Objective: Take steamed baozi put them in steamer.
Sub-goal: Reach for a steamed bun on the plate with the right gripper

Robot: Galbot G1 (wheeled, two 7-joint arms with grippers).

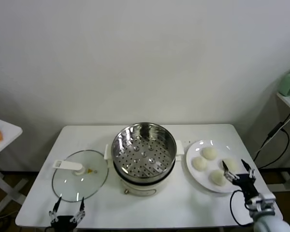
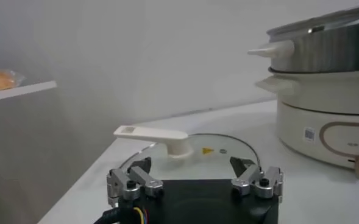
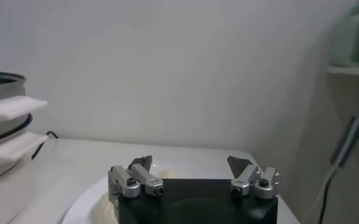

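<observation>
Right gripper point(image 1: 238, 167) hangs over the near right part of the plate point(image 1: 195, 171), jaws spread wide and empty. It is poised high over the right part of the plate, well above the right-hand bun point(image 1: 228, 164) and the nearest bun point(image 1: 217, 177), touching neither as far as the head view shows. The right wrist view shows both fingers point(image 3: 144, 167) apart with only the plate point(image 3: 81, 207) and a sliver of pale dough under them.

Step in hand, as judged: approach for the first pick. All four baozi point(image 1: 209, 153) sit on the plate; the steamer point(image 1: 144, 150) basket is bare, so nothing has been transferred yet.

Next move calls for: lower the open jaws around one bun, close gently (soft dough, likely to dent or stick), lift clear of the plate rim, then carry it toward the steamer on the gripper's left and over its raised steel wall before release.

Edges and room:
- The table edge point(image 1: 251, 145) lies close to the gripper's right; little margin there.
- The buns sit near one another; the jaws could nudge a neighbour.
- The steamer handle point(image 1: 180, 147) projects toward the plate, close to its rim.
- Open tabletop lies between the plate and the near edge.

Left gripper point(image 1: 67, 210) is parked at the near left edge, open and empty, just short of the lid point(image 1: 80, 175).
</observation>
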